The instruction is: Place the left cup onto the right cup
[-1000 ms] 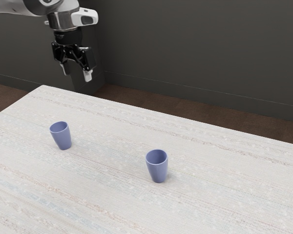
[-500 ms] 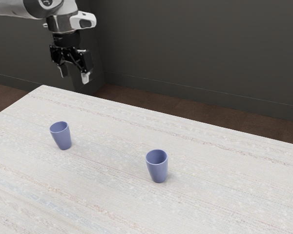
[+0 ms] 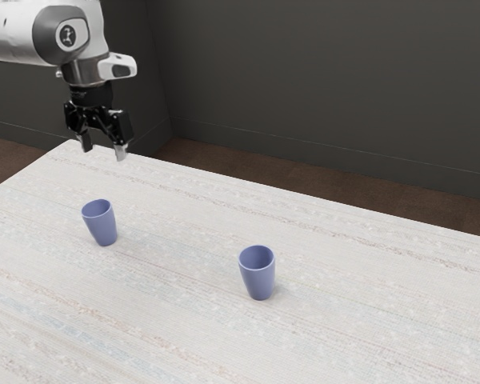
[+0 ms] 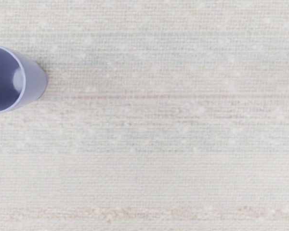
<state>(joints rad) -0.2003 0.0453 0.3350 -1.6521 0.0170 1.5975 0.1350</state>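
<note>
Step in hand, by my read: approach and grasp of the left cup; nothing is lifted or stacked yet.

Counter [image 3: 344,320]: wide, pale, faintly striped like woven cloth, and it carries both cups. Left cup [image 3: 100,222]: blue, upright, mouth up, toward the exterior view's left, mid-depth on the counter. Right cup [image 3: 257,272]: same blue, same shape, upright, nearer the camera and well apart to the exterior view's right.

How to do it well:
- Carry the hand nearward and down until the fingers straddle the left cup's wall or rim.
- Come down vertical. The cup tapers to a narrow base, so a sideways nudge could tip it.
- Grip high on the wide part, so the narrow base hangs free to drop into the right cup's mouth.
- Lift fully above the right cup's rim before crossing over, and centre before lowering.

Arm [image 3: 32,36]: white, comes in from the exterior view's upper left, with the wrist pointing straight down. Gripper [image 3: 104,150]: black, hangs above the counter's far left edge, beyond the left cup and higher, touching nothing. Fingers [image 3: 121,152]: released, spread apart, empty.

Wrist view: looks straight down on bare counter, with a blue cup [image 4: 12,79] at the frame's edge, off to one side of the hand. Probably the left cup, so the hand is not centred over it yet.
</note>
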